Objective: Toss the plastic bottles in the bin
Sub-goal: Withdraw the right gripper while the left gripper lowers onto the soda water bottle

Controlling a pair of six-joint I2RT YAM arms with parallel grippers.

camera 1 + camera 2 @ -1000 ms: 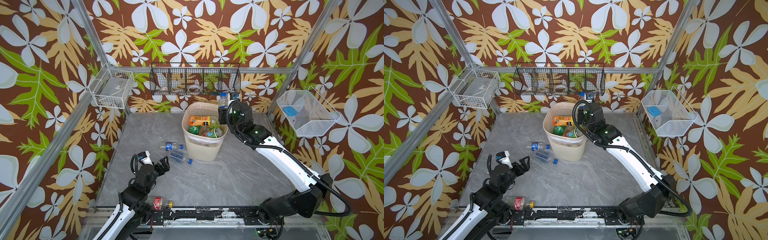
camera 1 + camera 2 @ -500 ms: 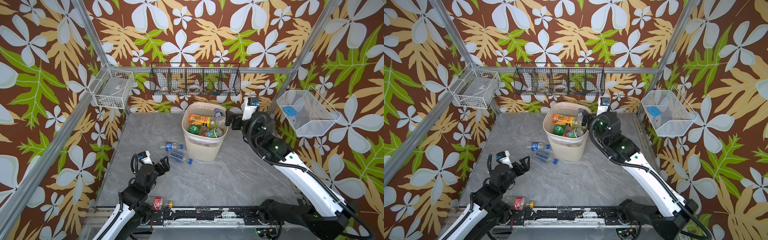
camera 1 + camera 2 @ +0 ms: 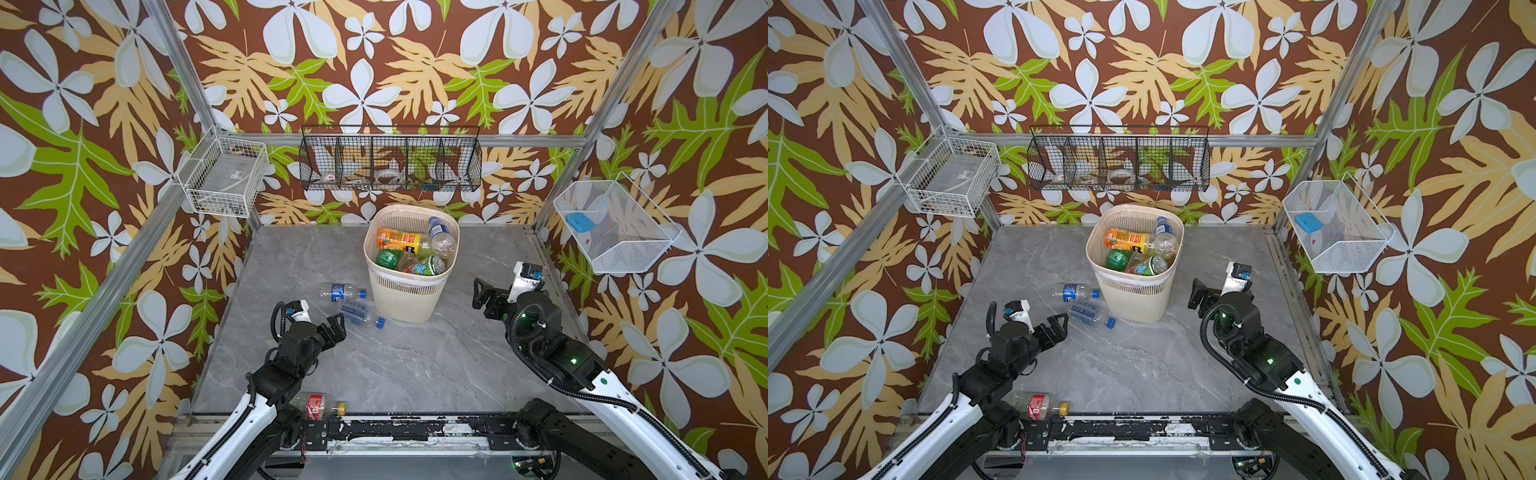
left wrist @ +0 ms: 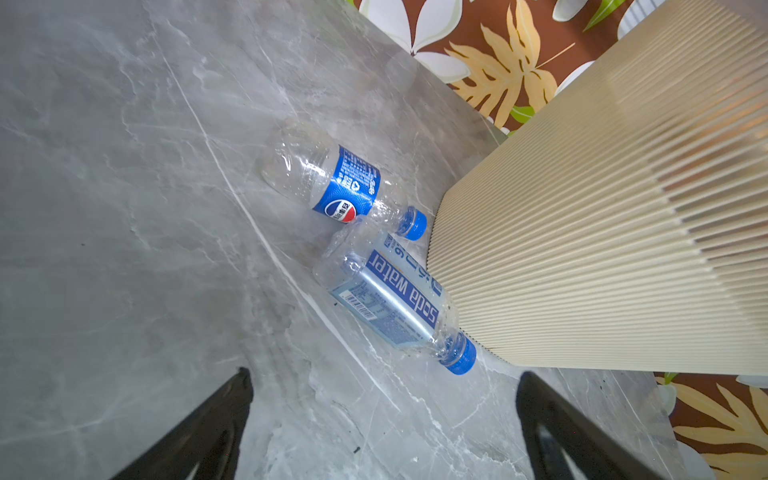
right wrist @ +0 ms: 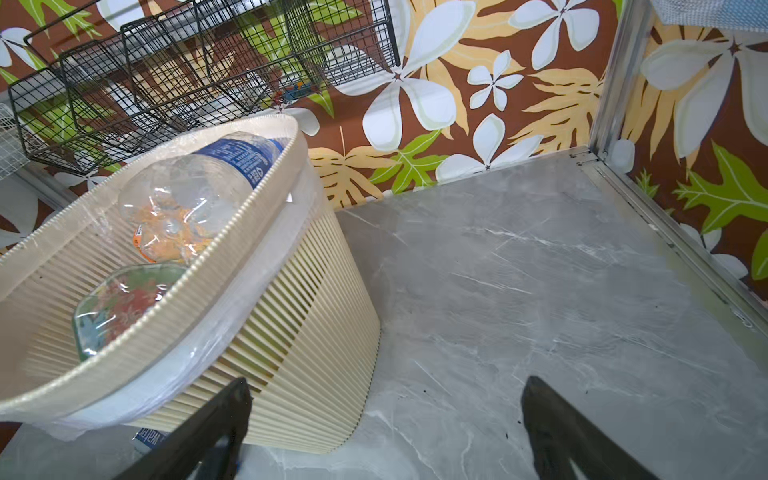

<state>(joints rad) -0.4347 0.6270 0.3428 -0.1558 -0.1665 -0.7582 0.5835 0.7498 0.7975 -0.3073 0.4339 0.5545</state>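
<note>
Left fingers (image 4: 232, 399) spread wide, nothing between them, held over table (image 4: 124, 208). Soda water bottle (image 4: 395, 299) lies flat just ahead of them, not touching, cap end right by base of bin (image 3: 409, 299). Pepsi bottle (image 4: 332, 183) lies flat just past it, about touching it. Red-label bottle (image 3: 316, 406) sits at front table edge by left arm base. Right fingers (image 5: 228, 411) also wide open, empty, off to bin's right side. Bin holds pile of bottles (image 3: 397, 242).

grey table (image 3: 436, 365) carries the bin (image 3: 405, 299), pepsi bottle (image 3: 338, 291) and soda water bottle (image 3: 356, 311) beside it, red-label bottle (image 3: 316, 407) apart
</note>
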